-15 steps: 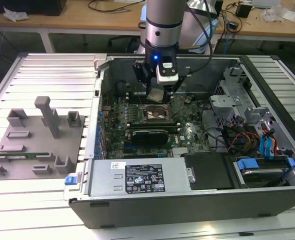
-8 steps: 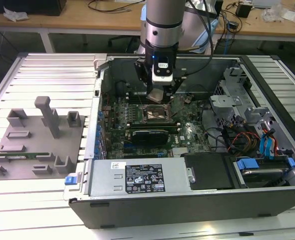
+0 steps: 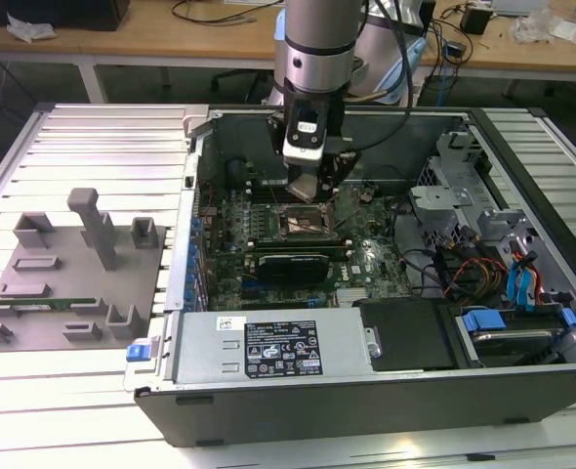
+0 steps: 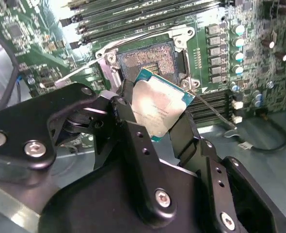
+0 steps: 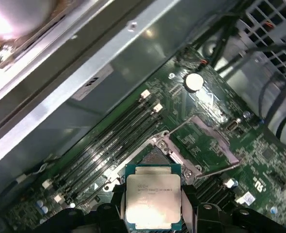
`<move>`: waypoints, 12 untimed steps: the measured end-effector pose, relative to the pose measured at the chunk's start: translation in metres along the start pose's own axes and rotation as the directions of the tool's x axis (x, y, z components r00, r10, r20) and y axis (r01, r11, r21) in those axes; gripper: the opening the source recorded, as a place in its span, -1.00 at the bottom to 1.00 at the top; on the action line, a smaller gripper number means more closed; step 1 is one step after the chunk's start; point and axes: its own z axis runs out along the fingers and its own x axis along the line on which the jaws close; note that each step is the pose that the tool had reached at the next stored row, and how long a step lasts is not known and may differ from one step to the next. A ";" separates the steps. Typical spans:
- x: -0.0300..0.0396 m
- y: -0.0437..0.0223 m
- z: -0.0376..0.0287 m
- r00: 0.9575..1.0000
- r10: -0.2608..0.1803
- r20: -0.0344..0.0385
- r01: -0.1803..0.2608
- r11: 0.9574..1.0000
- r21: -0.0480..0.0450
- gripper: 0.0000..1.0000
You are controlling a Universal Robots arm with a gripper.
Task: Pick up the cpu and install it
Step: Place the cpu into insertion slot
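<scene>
The cpu (image 4: 160,104) (image 5: 152,196) is a flat square chip with a silvery top and a teal edge. My gripper (image 4: 155,124) (image 5: 152,213) is shut on it, black fingers (image 4: 128,116) pressing two opposite sides. It hangs tilted just above the open socket (image 4: 148,60) (image 5: 155,155) on the green motherboard (image 4: 220,19). In the exterior view the gripper (image 3: 308,188) hovers inside the open computer case, right over the socket (image 3: 308,220). The socket's metal frame stands open, its pin field bare.
Rows of black memory slots (image 5: 114,131) flank the socket. A grey fixture tray (image 3: 73,269) with a green memory stick (image 3: 34,304) lies at the exterior view's left of the case. A power supply (image 3: 268,347), drive cage (image 3: 464,195) and cables (image 3: 464,264) crowd the case.
</scene>
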 end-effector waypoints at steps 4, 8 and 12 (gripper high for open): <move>0.0000 0.0000 0.0003 0.997 0.079 0.004 -0.079 0.997 0.000 0.09; 0.0000 0.0000 0.0007 0.983 0.186 0.011 -0.186 0.983 -0.001 0.09; 0.0000 -0.0001 0.0010 0.965 0.263 0.015 -0.263 0.965 -0.001 0.09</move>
